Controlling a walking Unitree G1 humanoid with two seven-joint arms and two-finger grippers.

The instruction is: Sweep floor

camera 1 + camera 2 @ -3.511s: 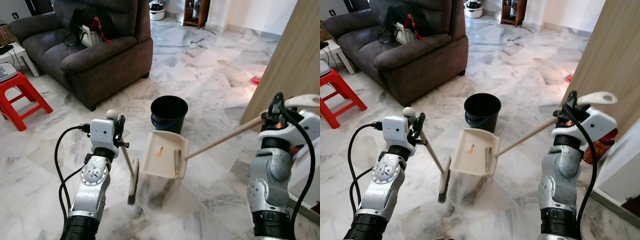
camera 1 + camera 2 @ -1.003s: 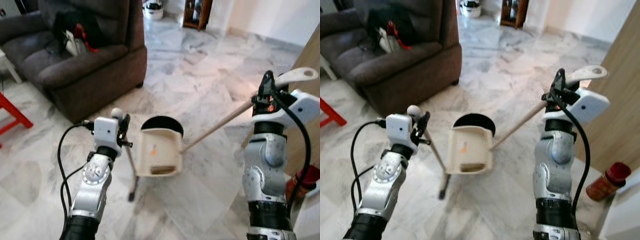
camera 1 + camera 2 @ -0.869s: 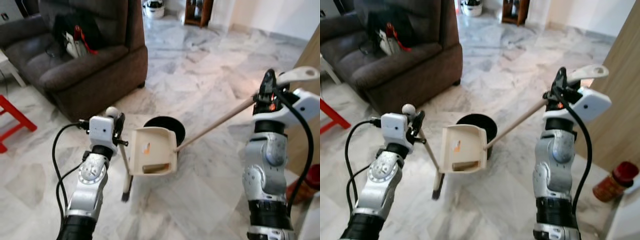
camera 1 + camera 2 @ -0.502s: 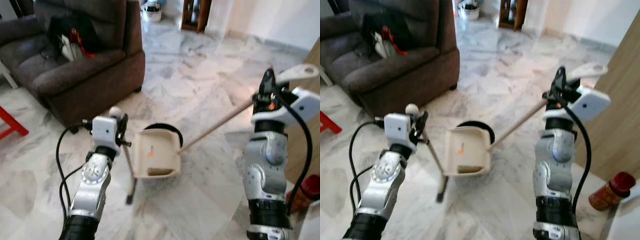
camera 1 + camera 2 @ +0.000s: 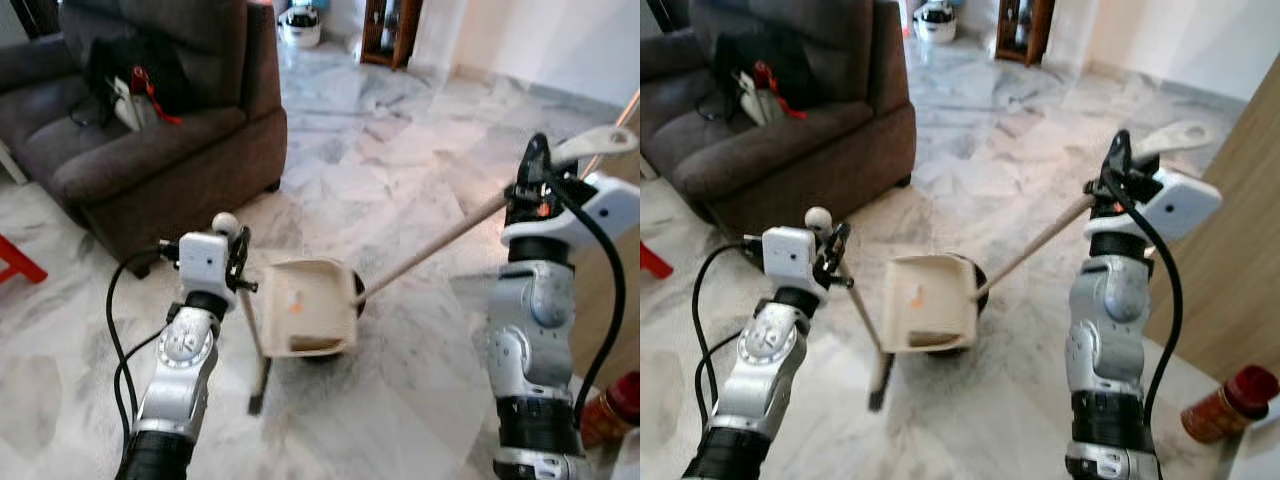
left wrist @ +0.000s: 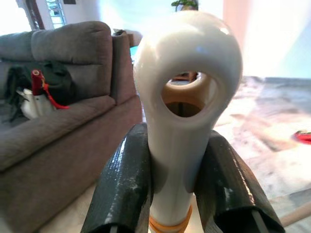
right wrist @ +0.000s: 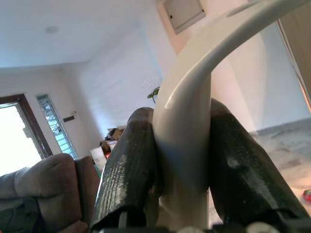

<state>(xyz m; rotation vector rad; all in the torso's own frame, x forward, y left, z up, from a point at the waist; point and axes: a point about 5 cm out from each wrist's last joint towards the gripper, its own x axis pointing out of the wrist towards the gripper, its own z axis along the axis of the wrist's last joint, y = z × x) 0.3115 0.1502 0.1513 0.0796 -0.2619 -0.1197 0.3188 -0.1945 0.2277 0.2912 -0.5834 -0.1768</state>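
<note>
My left gripper (image 5: 238,262) is shut on the white top of a broom handle (image 6: 187,97), its black fingers (image 6: 124,184) pressing both sides. The broom (image 5: 254,345) slants down to the floor, where its dark head (image 5: 256,402) rests. My right gripper (image 5: 530,182) is raised and shut on the long handle (image 5: 430,245) of a cream dustpan (image 5: 305,308). The pan hangs over a black bucket (image 5: 357,290) and hides most of it. An orange scrap (image 5: 296,306) and some brown debris (image 5: 310,346) lie inside the pan.
A dark grey sofa (image 5: 150,150) with a black bag (image 5: 120,75) stands at the far left. A red stool (image 5: 15,265) sits at the left edge. A wooden panel (image 5: 1240,230) and a red-lidded jar (image 5: 1225,405) are at the right. Marble floor stretches ahead.
The dustpan was held off the floor before the bucket; it is now lifted over the bucket and covers it. The camera has shifted. The broom stays in my left gripper.
</note>
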